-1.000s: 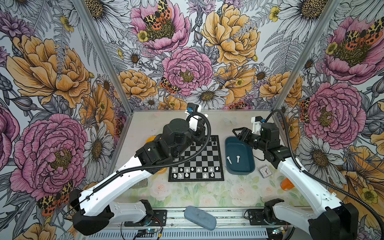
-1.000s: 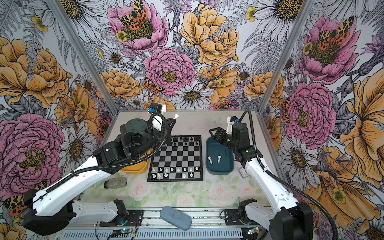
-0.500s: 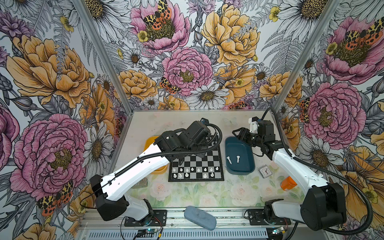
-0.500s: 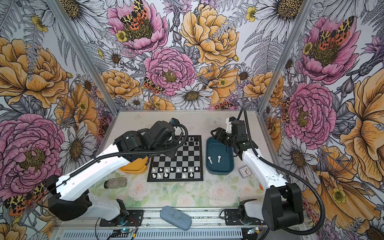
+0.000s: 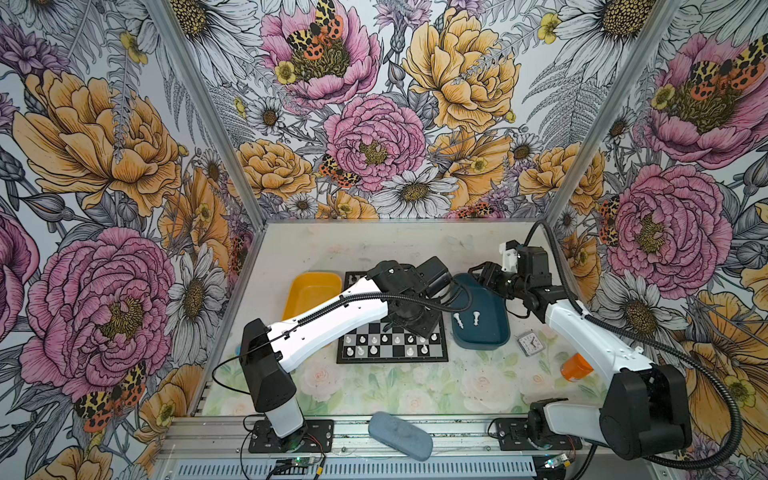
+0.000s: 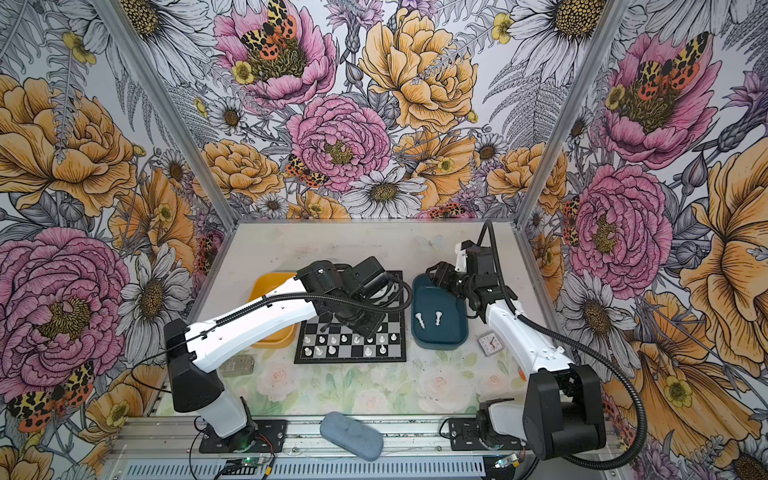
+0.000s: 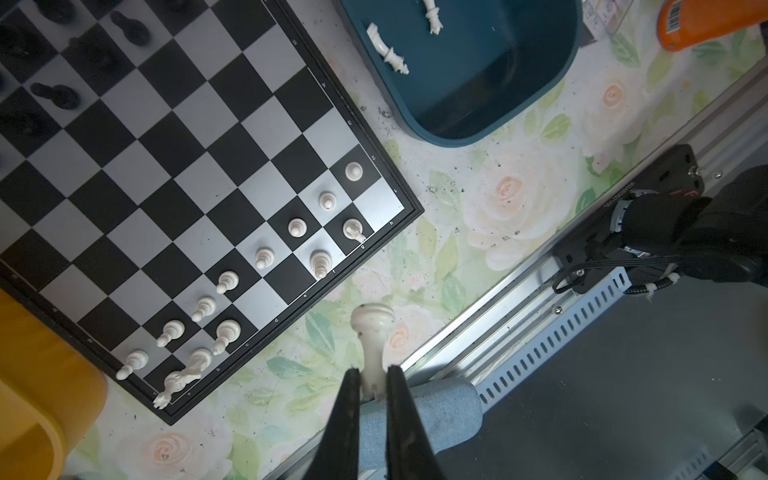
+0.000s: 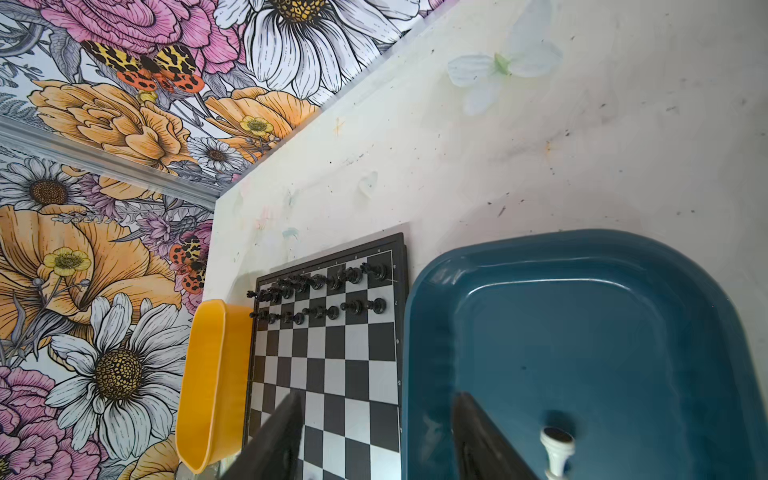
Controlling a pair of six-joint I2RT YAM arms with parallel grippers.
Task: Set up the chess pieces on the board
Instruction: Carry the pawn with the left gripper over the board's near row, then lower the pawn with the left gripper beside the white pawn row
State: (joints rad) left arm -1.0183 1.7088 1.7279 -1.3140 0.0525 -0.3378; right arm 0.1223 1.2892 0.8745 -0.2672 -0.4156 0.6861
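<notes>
The fingers of the left gripper are clamped on the narrow end of a white chess piece, whose round base points away from them. The piece is held in the air over the board, near its white-side edge. Along that edge the corner square and two middle squares stand bare, and eight pawns fill the rank ahead. The right gripper, fingers apart and empty, hovers over the blue tray. The blue tray sits just beside the board, with two white pieces lying in it.
</notes>
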